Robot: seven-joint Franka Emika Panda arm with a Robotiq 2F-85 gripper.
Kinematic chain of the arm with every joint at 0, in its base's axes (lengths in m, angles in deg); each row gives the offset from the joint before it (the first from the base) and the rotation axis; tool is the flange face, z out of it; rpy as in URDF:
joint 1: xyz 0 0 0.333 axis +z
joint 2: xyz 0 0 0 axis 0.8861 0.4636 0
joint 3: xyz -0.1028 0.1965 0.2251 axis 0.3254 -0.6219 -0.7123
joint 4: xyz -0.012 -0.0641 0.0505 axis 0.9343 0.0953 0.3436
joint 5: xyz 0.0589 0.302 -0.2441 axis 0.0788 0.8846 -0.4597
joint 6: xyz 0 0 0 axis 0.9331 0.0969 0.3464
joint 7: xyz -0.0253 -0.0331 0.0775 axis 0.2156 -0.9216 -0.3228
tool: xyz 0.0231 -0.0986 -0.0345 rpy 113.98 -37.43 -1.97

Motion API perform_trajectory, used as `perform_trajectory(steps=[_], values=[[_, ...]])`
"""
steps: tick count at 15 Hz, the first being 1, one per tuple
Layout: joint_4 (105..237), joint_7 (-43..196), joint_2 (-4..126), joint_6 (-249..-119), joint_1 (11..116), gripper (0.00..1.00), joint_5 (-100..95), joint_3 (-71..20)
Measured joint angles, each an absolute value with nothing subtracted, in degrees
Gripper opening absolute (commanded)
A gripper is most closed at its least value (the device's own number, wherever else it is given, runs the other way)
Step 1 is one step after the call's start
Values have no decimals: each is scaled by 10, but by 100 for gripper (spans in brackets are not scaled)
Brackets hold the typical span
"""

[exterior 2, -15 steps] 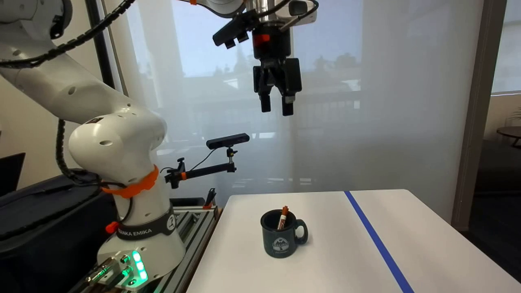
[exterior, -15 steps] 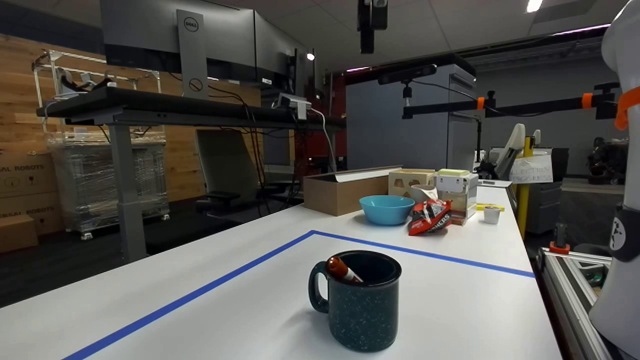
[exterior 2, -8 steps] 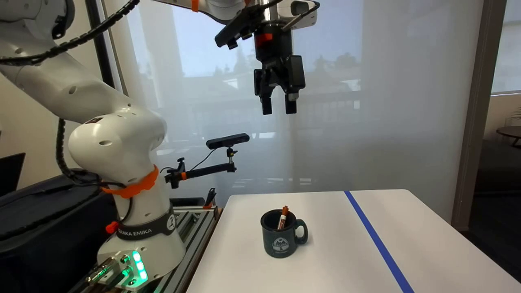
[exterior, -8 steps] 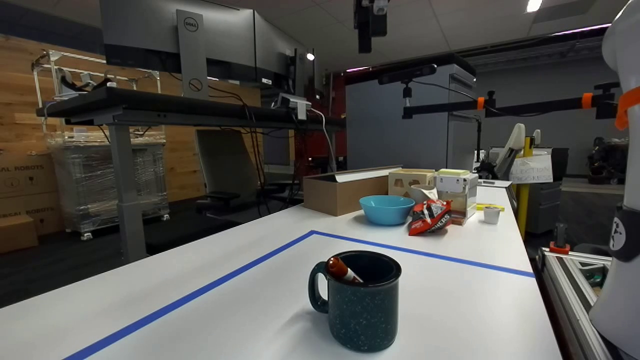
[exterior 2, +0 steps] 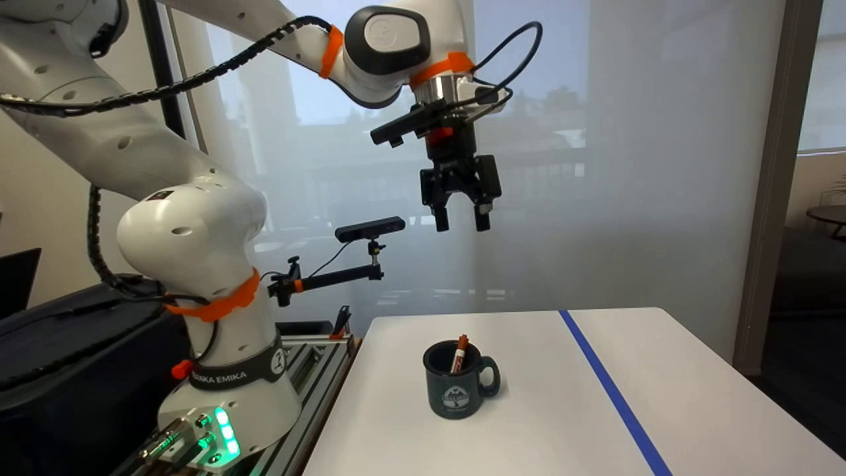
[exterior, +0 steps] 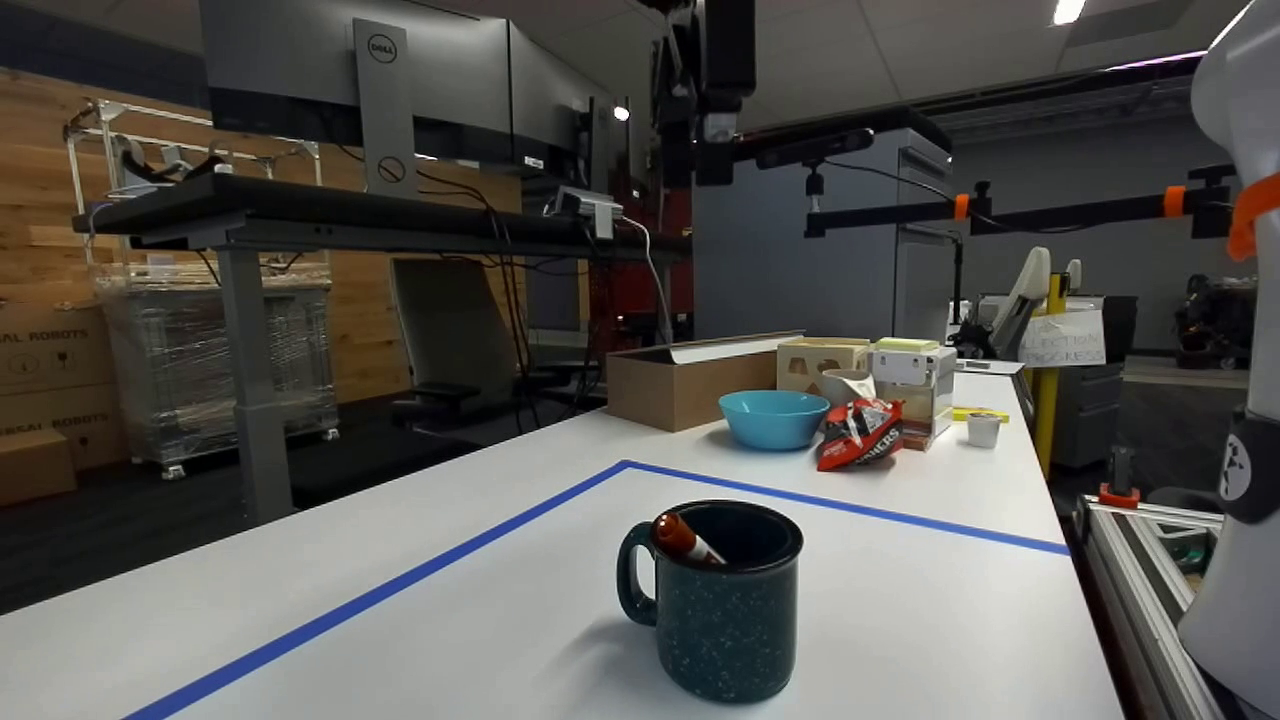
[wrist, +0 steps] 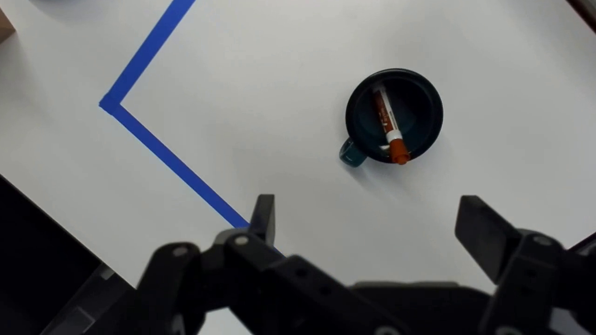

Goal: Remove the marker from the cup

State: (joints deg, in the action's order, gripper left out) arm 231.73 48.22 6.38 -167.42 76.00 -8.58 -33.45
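Observation:
The cup point(exterior 2: 456, 398), a dark teal speckled mug, stands upright on the white table in both exterior views point(exterior: 730, 635). In the wrist view the cup point(wrist: 421, 111) shows from above, its handle toward the lower left. The marker point(wrist: 386, 114) leans inside it. Its orange-red cap rests over the rim near the handle; the cap end of the marker also shows in both exterior views point(exterior: 677, 537) point(exterior 2: 460, 350). My gripper point(exterior 2: 462, 226) points down high above the cup, touching nothing. In the wrist view my gripper point(wrist: 368, 197) is wide open and empty, below the cup in the picture.
Blue tape point(exterior: 480, 545) marks lines on the table. Farther back stand a light blue bowl point(exterior: 775, 420), a red snack bag point(exterior: 860, 435), a cardboard box point(exterior: 690, 385) and a small white cup point(exterior: 983, 430). A camera on a black arm point(exterior 2: 337, 277) stands behind the table edge.
My gripper has come down toward the cup and shifted slightly to the right in an exterior view. Its jaws have stayed wide open. The cup and marker have not moved.

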Motion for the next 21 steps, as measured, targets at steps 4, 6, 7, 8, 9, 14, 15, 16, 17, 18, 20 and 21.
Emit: perform_trajectory(steps=[4, 6, 7, 8, 9, 14, 15, 16, 17, 18, 20, 21], values=[[2368, 491, 79, -1724, 788, 100, -54, -338], [2369, 489, 96, -1732, 801, 100, -33, -337], [2368, 489, 103, -1733, 804, 100, -32, -337], [2368, 489, 105, -1733, 803, 100, -32, -337], [2368, 489, 105, -1733, 802, 100, -32, -337], [2361, 492, 105, -1731, 794, 100, -61, -345], [2361, 492, 105, -1732, 794, 100, -67, -345], [2362, 491, 106, -1732, 794, 100, -71, -345], [2362, 490, 108, -1735, 794, 100, -73, -345], [2362, 489, 112, -1740, 794, 100, -74, -345], [2362, 489, 122, -1752, 794, 100, -74, -345], [2362, 487, 129, -1762, 794, 100, -74, -345]])
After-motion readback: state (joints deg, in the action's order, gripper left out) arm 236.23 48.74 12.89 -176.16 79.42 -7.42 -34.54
